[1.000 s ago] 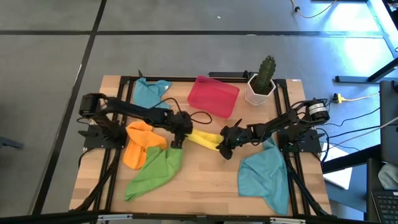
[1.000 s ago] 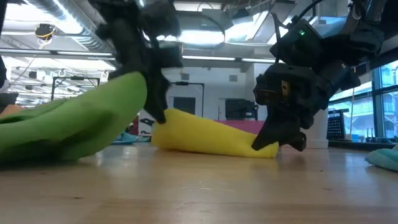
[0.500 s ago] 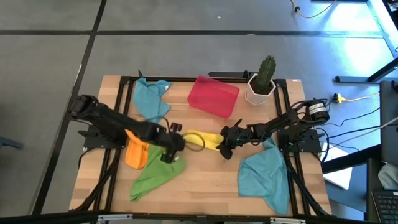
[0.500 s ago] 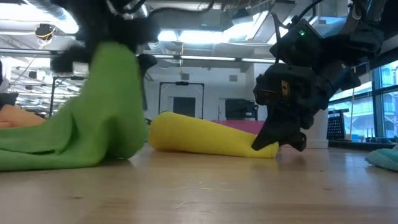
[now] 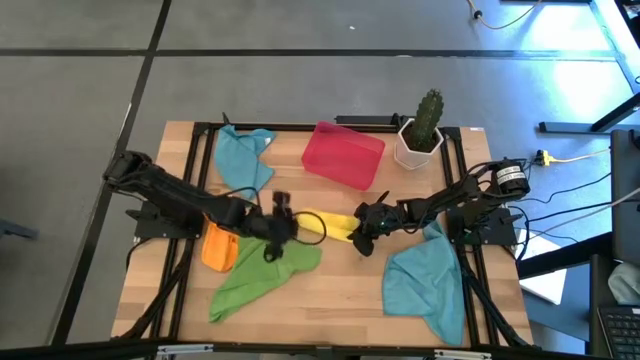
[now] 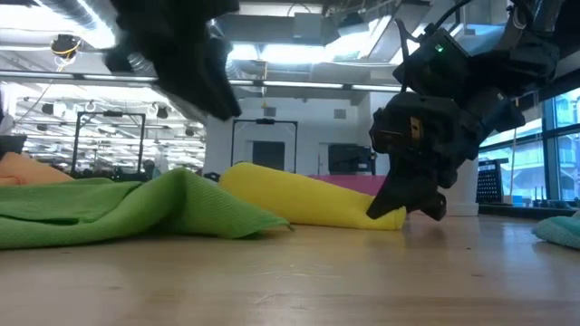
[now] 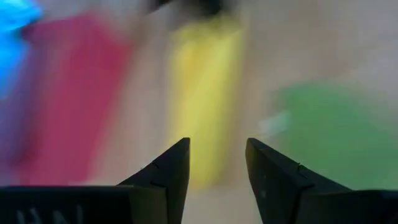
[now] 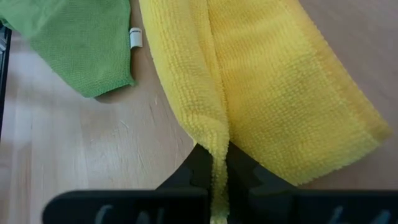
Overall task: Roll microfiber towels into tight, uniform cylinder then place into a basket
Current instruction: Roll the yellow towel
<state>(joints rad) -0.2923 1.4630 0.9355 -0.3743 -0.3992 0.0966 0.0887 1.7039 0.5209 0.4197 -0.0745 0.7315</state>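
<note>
High view: the right gripper (image 5: 362,238) pinches the near end of the yellow towel (image 5: 328,224). At its other end hovers the left gripper (image 5: 281,222), fingers apart, empty. Beyond the towel sits the red basket (image 5: 343,155).

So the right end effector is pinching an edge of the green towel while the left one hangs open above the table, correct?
Not quite. The right end effector is shut on the yellow towel, not the green towel, as the right wrist view shows. The rest holds: the left end effector hangs open above the table.
</note>
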